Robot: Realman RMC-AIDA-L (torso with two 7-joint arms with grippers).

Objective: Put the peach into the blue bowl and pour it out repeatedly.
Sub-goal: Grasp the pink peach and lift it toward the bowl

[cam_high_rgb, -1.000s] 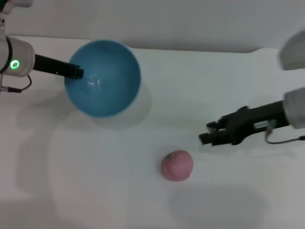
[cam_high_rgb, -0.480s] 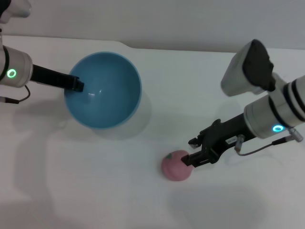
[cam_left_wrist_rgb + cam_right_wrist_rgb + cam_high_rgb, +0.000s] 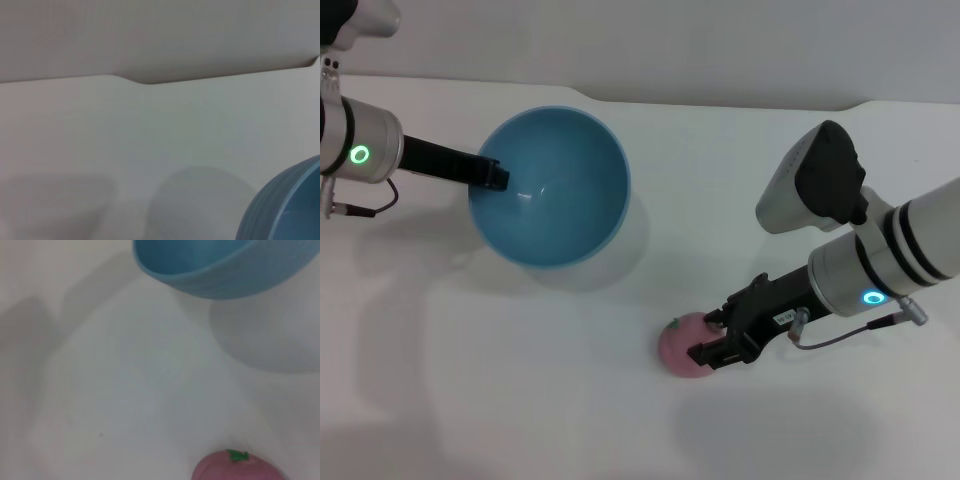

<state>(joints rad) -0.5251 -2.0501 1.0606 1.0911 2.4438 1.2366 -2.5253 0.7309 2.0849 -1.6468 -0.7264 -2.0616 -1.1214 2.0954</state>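
The blue bowl (image 3: 555, 190) is held above the white table at the back left, tilted, with its opening towards me. My left gripper (image 3: 492, 173) is shut on its left rim. The bowl's outer wall also shows in the left wrist view (image 3: 287, 207) and its rim in the right wrist view (image 3: 225, 270). The peach (image 3: 680, 346) lies on the table at the front centre, stem up; it also shows in the right wrist view (image 3: 240, 469). My right gripper (image 3: 714, 337) is at the peach's right side, open, with both fingers over its right part.
The white table (image 3: 520, 380) ends at a far edge against a grey wall (image 3: 720, 50). The right arm's wrist housing (image 3: 815, 190) hangs above the table's right part. The bowl casts a shadow under its right side.
My right gripper has moved left and down from beside the peach until its fingers are over its right part. The bowl and left gripper have shifted slightly right. The peach has stayed in place.
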